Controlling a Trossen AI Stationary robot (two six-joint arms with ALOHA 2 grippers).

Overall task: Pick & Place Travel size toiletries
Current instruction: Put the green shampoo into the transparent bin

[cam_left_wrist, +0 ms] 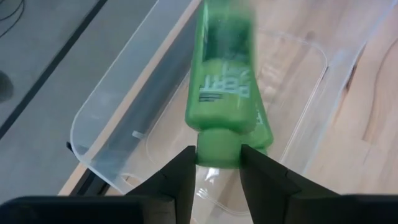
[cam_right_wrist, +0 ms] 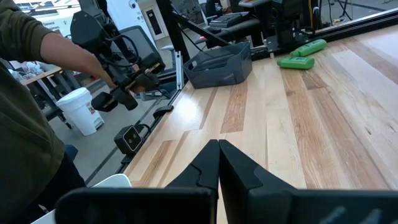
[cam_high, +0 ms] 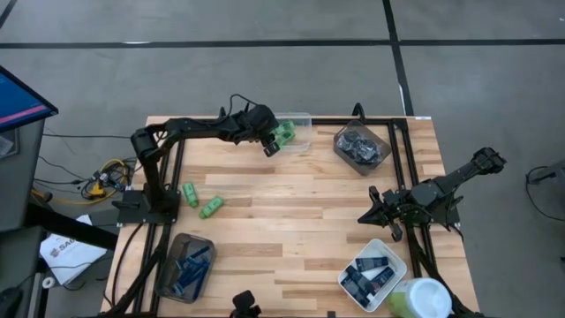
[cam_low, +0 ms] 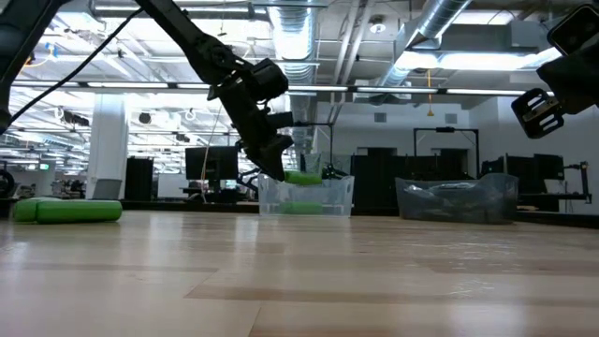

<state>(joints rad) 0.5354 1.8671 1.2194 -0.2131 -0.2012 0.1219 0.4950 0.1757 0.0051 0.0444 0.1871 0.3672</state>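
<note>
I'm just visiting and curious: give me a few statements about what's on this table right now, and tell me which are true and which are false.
1. The left gripper holds a green bottle by its cap above the clear tub. True.
2. The right gripper carries a blue razor. False: its fingers are shut on nothing.
3. Two more green bottles lie on the wooden table. True.
4. The white tub is empty. False: it holds dark tubes.
5. The blue razors lie in a grey tub near the left arm's base. True.
</note>
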